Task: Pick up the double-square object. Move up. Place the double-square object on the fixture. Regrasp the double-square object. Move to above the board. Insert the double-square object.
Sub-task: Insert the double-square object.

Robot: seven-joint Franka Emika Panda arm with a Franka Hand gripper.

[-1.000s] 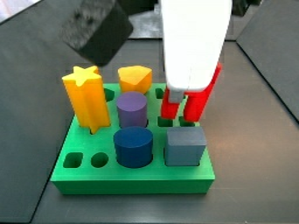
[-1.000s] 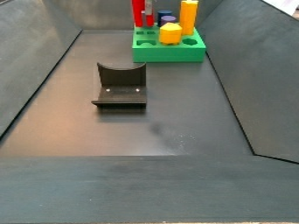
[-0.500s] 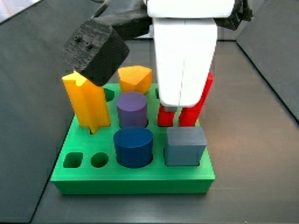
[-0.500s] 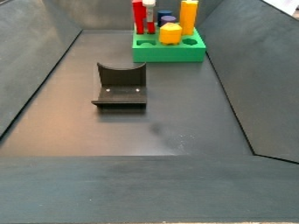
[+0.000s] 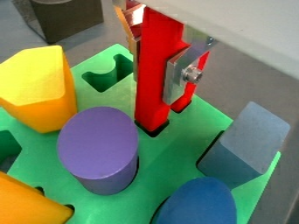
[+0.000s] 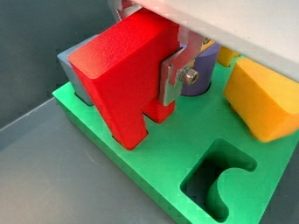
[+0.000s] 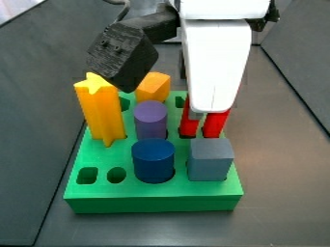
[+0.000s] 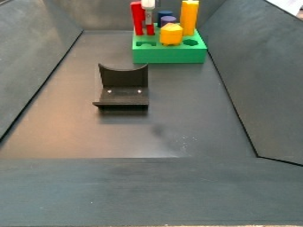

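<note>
Plainly, no writing shows anywhere. The gripper pinches the double-square object, its foot in a hole of the board, centre frame. A side view shows the fixture, centre left, well apart.

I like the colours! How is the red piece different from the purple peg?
The red double-square object is flat-sided with two legs at its lower end; the purple cylinder is round. The red piece stands taller than the purple cylinder in a side view. The gripper above the board has its jaws on the red piece; nothing touches the purple cylinder. Both stand upright in the green board.
</note>
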